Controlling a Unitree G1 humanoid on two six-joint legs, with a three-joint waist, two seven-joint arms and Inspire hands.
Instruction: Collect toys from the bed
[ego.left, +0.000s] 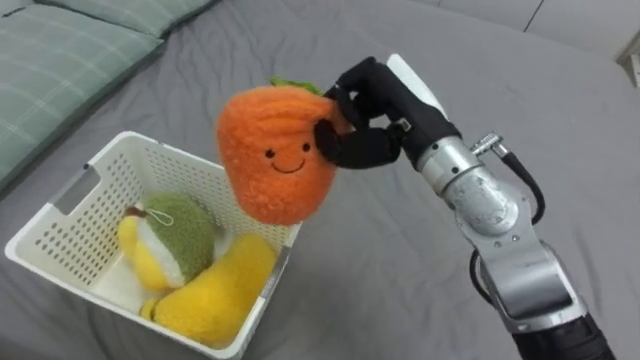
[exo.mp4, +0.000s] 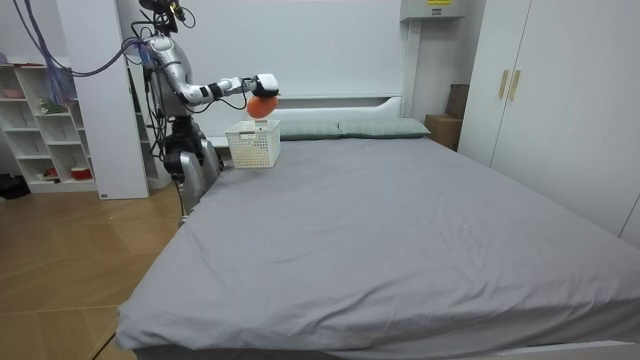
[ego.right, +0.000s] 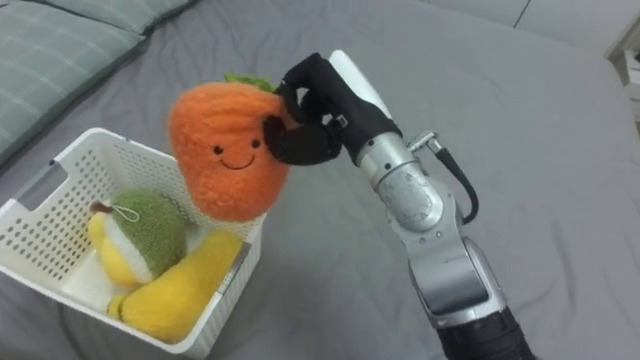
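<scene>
My right hand (ego.left: 368, 115) (ego.right: 312, 108) is shut on an orange plush toy with a smiling face and green leaf top (ego.left: 275, 155) (ego.right: 225, 150). It holds the toy in the air over the right rim of a white slatted basket (ego.left: 90, 185) (ego.right: 45, 195) that rests on the grey bed. Inside the basket lie a green-and-yellow plush (ego.left: 165, 235) (ego.right: 135, 235) and a yellow plush (ego.left: 215, 290) (ego.right: 180, 290). In the room view, I stand at the bed's far corner with the orange toy (exo.mp4: 262, 104) held above the basket (exo.mp4: 253, 143).
The grey sheet (ego.left: 380, 250) spreads wide to the right and front of the basket. Green checked pillows (ego.left: 60, 60) (exo.mp4: 340, 127) lie at the head of the bed. A white shelf unit (exo.mp4: 40, 120) stands behind me, wardrobes (exo.mp4: 550, 90) across the room.
</scene>
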